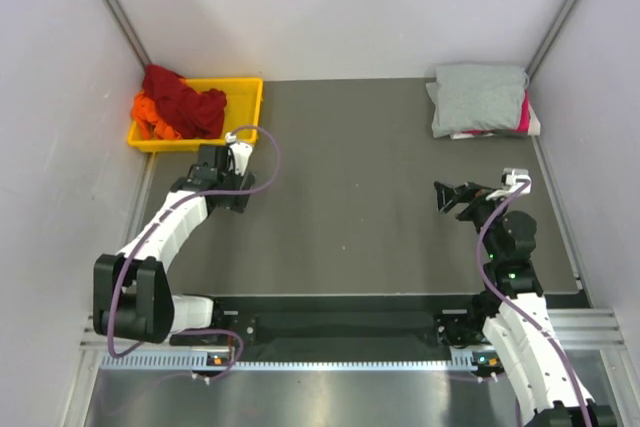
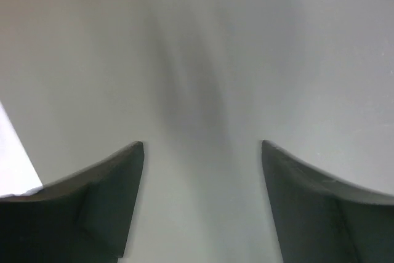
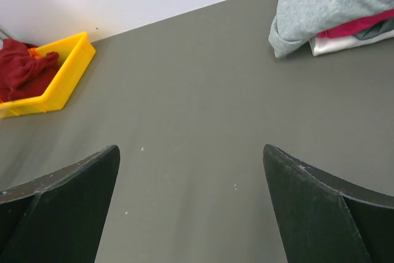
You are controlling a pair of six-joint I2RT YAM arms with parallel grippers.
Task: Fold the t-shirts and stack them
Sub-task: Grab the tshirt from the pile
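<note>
Dark grey surface [image 1: 360,177], white walls on three sides

Red shirt [image 1: 185,97]: crumpled in tray [image 1: 245,97] at 10 o'clock, heaped above the rim and partly over orange shirt [image 1: 150,115]. Grey shirt [image 1: 480,97] sits folded at 2 o'clock, on top of pink shirt [image 1: 523,112]

Handling (judged): red shirt is light, limp cloth and not fragile. It will sag when lifted, and a deep pinch may drag the orange one along. Best hold is a thin pinch on a top fold or hem edge, lifting clear of the tray before spreading

Left claw [image 2: 203,201]: released, fingers wide apart, nothing between them. Arm bent at the elbow, wrist just at 5 o'clock of the tray; its view is blurred

Right claw [image 3: 191,207]: released and empty, over the surface at 4 o'clock, aimed between tray and stack
</note>
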